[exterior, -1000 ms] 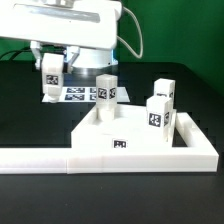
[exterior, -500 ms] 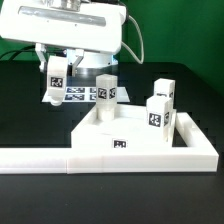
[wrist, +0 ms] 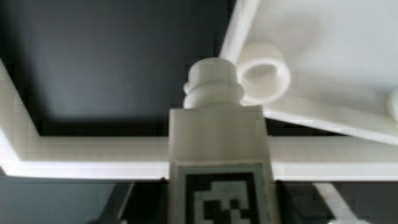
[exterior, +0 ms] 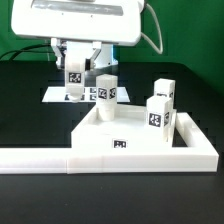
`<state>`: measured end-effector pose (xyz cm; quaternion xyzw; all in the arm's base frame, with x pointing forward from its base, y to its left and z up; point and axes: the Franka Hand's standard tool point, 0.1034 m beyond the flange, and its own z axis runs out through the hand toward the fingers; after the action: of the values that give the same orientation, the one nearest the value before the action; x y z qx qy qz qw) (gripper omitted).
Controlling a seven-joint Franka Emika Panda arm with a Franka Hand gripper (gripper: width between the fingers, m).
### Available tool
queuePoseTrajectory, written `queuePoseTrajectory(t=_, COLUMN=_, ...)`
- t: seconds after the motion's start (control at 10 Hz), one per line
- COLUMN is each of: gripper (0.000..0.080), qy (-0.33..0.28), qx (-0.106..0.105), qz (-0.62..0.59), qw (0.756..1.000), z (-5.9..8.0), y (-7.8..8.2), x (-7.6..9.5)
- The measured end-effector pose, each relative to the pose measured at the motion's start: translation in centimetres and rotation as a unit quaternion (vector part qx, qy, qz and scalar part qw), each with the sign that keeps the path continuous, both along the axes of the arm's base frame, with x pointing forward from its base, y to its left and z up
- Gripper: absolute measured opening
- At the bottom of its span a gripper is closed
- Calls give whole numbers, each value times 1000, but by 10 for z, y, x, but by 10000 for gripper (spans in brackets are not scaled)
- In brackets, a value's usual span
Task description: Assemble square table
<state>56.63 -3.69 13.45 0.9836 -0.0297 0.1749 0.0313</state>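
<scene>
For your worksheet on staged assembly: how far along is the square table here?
Done: three white block legs with black-and-white tags stand on the large square white plastic tabletop. In hand: the gripper holds a fourth tagged leg near that tabletop. Left: seating this leg; how firmly the others are fixed cannot be told.

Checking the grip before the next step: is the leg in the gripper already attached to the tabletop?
Not attached. The gripper holds the leg in the air, beside the tabletop.
</scene>
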Motion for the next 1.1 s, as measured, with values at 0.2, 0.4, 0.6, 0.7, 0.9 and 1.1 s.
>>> queuePoseTrajectory(t=0.2, gripper=290, qy=-42, qx=-15, qz=-2, qw=999, z=2, y=0, x=11)
queuePoseTrajectory(t=0.4, gripper=290, qy=-43, qx=-19, qz=0, qw=999, z=-1, y=-1, x=9)
queuePoseTrajectory(t=0.6, gripper=290, qy=-69, qx=-32, qz=0, qw=997, z=2, y=-7, x=10)
queuePoseTrajectory(t=0.7, gripper=290, qy=-64, qx=-28, qz=-4, qw=998, z=-1, y=-7, x=6)
queuePoseTrajectory(t=0.9, gripper=290, qy=-67, qx=-21, qz=2, qw=998, z=-2, y=4, x=10)
queuePoseTrajectory(t=1.1, gripper=290, qy=-73, qx=-21, qz=8, qw=997, z=-6, y=11, x=13)
